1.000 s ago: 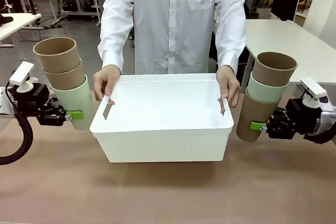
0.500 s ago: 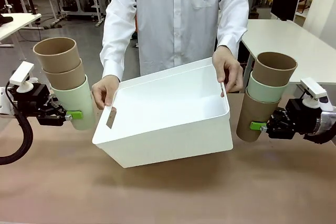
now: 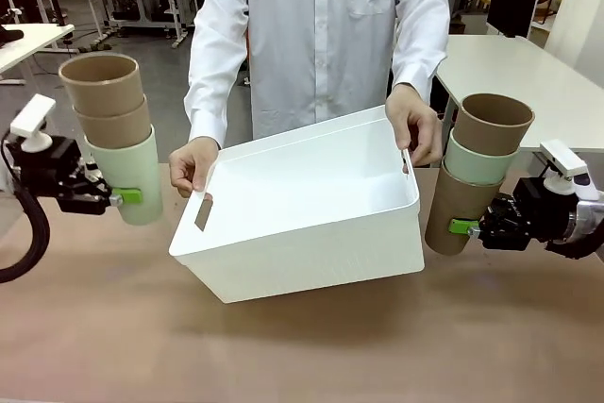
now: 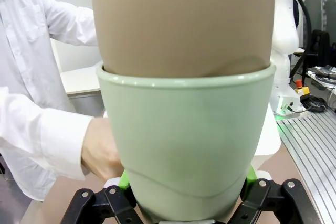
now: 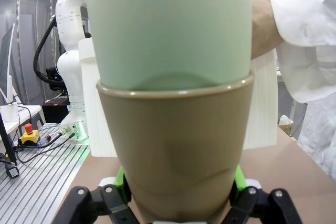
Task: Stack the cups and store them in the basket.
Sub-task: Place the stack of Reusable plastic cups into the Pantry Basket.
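Over the table [image 3: 302,356]'s middle, a person's hands [image 3: 193,165] held the white rectangular plastic basket [image 3: 311,252] tilted. At the left edge my left end effector [image 3: 125,197] clamped a mint-green matte cup [image 3: 132,176] nesting two tan cups [image 3: 106,101]; at the right edge my right end effector [image 3: 462,226] gripped a tan-mint-tan cup stack [image 3: 477,172].

The front camera, set back, looks across the basket [image 3: 311,252] at the person [image 3: 321,35]; both wrist cameras face the basket from its ends, tight against held cups [image 4: 184,129]; all three share the basket
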Robot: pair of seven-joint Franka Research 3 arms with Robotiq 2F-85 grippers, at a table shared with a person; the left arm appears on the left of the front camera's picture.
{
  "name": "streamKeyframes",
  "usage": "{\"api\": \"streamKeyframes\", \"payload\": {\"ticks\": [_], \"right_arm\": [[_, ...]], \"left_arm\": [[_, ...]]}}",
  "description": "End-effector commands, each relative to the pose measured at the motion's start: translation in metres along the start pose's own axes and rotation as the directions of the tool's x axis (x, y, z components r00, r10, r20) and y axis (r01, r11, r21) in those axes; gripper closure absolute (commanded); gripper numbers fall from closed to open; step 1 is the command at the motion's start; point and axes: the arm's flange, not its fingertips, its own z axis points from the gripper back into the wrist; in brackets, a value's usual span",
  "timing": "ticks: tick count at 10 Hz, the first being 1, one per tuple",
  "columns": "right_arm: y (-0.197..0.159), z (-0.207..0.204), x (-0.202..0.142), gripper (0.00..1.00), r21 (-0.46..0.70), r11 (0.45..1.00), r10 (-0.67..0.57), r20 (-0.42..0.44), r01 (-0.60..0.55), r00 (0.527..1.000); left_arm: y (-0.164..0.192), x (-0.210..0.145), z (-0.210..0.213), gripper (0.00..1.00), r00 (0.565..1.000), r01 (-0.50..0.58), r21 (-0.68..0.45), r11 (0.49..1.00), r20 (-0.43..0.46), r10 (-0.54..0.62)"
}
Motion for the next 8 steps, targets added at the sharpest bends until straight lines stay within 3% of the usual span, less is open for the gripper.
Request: {"api": "streamKeyframes", "payload": {"ticks": [1,4,8], "right_arm": [[0.000,0.000,0.005,0.15,-0.002,1.000,0.011,0.002,-0.011,1.000],[0.000,0.000,0.005,0.15,-0.002,1.000,0.011,0.002,-0.011,1.000],[0.000,0.000,0.005,0.15,-0.002,1.000,0.011,0.002,-0.011,1.000]], "left_arm": [[-0.007,0.046,0.006,0.15,0.997,-0.055,-0.016,0.998,-0.054,0.054],[-0.016,0.103,-0.027,0.15,0.960,-0.117,-0.037,0.992,-0.261,0.103],[-0.011,0.138,-0.114,0.15,0.835,-0.148,-0.054,0.988,-0.542,0.096]]}}
